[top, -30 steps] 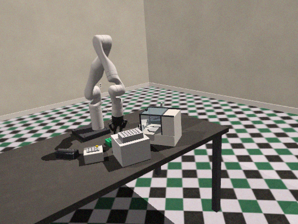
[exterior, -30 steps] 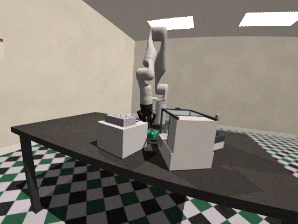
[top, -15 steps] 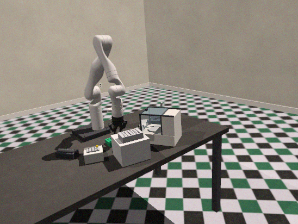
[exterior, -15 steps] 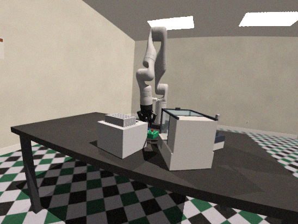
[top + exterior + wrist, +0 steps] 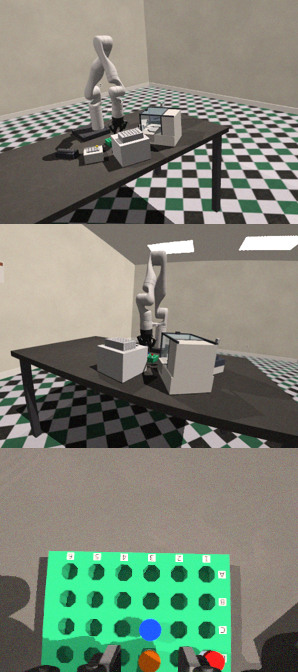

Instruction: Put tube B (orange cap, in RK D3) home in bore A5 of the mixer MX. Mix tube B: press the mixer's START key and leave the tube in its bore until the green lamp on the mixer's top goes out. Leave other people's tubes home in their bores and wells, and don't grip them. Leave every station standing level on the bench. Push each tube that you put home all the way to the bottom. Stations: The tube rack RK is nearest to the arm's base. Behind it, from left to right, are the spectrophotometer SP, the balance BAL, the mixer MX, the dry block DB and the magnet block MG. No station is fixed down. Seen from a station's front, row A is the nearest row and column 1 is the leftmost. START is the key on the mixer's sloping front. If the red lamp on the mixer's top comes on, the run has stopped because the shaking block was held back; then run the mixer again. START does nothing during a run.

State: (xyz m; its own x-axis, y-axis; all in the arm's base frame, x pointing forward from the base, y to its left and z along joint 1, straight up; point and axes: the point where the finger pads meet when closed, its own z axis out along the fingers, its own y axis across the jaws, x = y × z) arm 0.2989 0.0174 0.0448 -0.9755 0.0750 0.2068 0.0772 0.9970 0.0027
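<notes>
Tube B's orange cap point(image 5: 149, 661) shows at D3 in the green rack RK point(image 5: 109, 142) point(image 5: 153, 358) point(image 5: 137, 587). My gripper point(image 5: 118, 130) point(image 5: 147, 346) point(image 5: 150, 653) is partly open and points down over the rack's row D. Its fingertips stand on either side of the orange cap in the wrist view, with a gap on each side; their height against the cap is unclear. The mixer MX point(image 5: 131, 152) point(image 5: 111, 361) stands level, with its grey bored block point(image 5: 131, 137) point(image 5: 119, 344) on top. Its sloping front is hidden, and I see no lit lamp.
A blue cap point(image 5: 150, 629) is at C3 and a red cap point(image 5: 215, 661) at D1. The glass-sided balance point(image 5: 176, 128) point(image 5: 193, 368) stands beside the mixer. The dry block point(image 5: 93, 157) holds a yellow cap point(image 5: 97, 146). The dark magnet block point(image 5: 67, 154) lies beyond it.
</notes>
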